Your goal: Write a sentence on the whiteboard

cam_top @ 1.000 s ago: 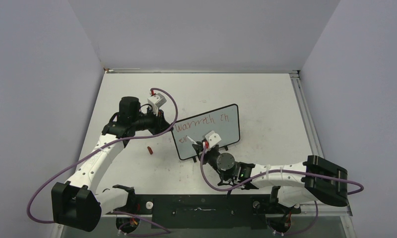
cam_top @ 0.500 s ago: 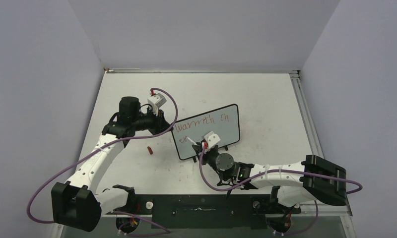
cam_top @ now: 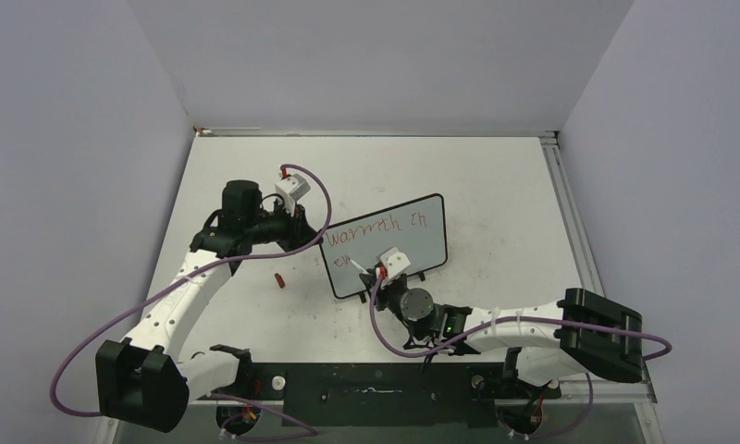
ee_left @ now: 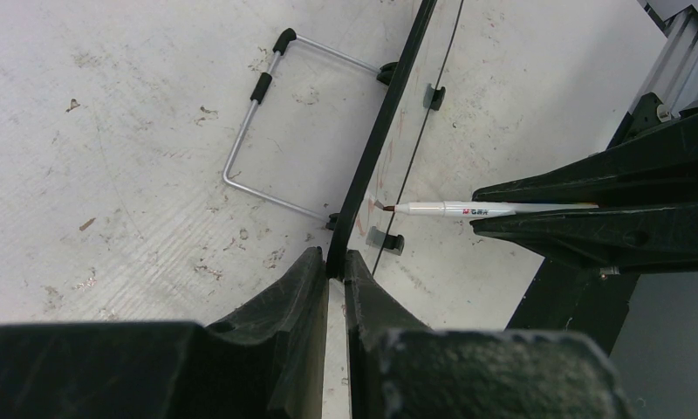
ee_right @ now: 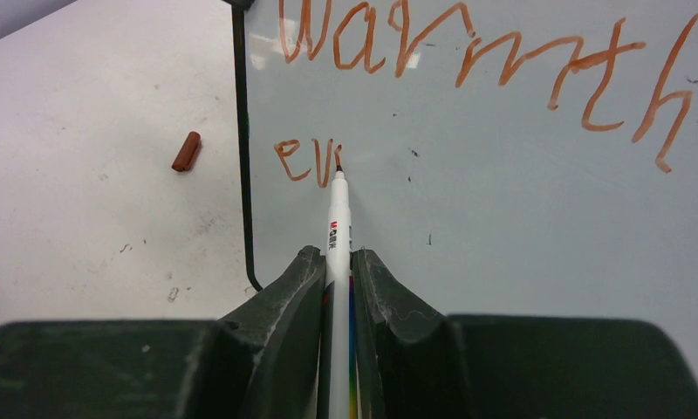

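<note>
The whiteboard stands propped on the table, black-framed, pale surface. Red writing on it reads "warmth in" on the top line and "ev" below. My left gripper is shut on the board's left frame edge, seen edge-on. My right gripper is shut on a white marker; its tip touches the board just right of "ev". The marker also shows in the left wrist view and in the top view.
A red marker cap lies on the table left of the board, also in the right wrist view. The board's wire stand juts behind it. A metal rail runs along the table's right edge.
The right gripper and marker have moved slightly lower. The left arm and board have not moved.
</note>
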Controlling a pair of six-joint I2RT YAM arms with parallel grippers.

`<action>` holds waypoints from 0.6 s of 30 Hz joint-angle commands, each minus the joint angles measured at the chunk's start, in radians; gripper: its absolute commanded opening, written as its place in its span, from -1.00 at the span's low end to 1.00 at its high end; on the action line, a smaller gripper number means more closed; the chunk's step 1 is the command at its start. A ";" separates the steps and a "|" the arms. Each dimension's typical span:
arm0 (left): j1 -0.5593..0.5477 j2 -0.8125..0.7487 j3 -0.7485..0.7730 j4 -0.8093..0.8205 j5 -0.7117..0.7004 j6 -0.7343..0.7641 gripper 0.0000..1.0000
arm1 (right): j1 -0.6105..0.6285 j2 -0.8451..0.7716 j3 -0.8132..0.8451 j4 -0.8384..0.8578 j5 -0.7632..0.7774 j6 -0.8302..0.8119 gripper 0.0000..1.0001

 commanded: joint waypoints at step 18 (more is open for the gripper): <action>0.004 0.003 -0.002 -0.041 -0.031 0.022 -1.00 | -0.005 -0.042 0.024 0.043 0.066 -0.051 -0.89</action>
